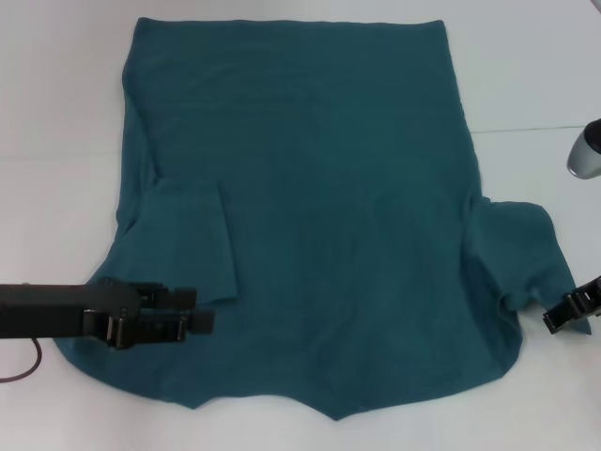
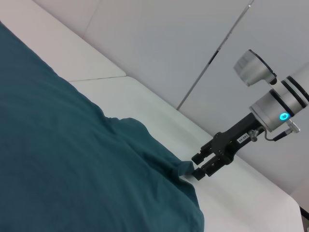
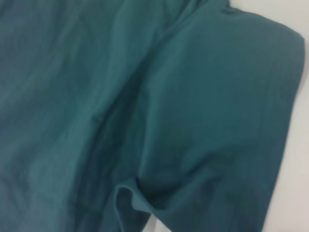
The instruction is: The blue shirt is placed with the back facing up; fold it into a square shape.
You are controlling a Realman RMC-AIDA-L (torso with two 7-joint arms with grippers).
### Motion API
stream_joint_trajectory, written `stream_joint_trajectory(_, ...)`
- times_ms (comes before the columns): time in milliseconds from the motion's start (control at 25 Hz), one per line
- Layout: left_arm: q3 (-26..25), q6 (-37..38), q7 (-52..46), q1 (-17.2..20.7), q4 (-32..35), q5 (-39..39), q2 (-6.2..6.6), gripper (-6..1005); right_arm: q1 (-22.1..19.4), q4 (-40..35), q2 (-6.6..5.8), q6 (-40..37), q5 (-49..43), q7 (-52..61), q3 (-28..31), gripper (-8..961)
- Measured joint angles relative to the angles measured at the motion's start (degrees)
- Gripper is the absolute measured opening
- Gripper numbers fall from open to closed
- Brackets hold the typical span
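shirt: the blue shirt (image 1: 319, 207) lies flat on the white table (image 1: 56, 113), plain side up
left gripper (image 1: 192, 322): over shirt's left shoulder, fingers part open, gripping nothing
right gripper (image 1: 562, 319): at right sleeve's edge, open, gripping nothing

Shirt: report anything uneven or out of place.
The shirt lies flat but lopsided: the sleeve by the left gripper is already folded inward over the body, while the sleeve by the right gripper sticks out, bunched.
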Motion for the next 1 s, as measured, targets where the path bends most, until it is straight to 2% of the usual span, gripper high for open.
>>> stream_joint_trajectory(760, -0.08, -0.02, -0.44, 0.06, 0.04, 0.61, -0.22, 616, 0.08, 2.13, -0.36, 1.59, 0.01, 0.93, -1.59, 735)
stream_joint_trajectory(1000, -0.08, 0.11, -1.1, 0.06, -0.05, 0.62, -0.34, 616, -0.09, 3.61, -1.05, 2.48, 0.01, 1.65, -1.62, 734)
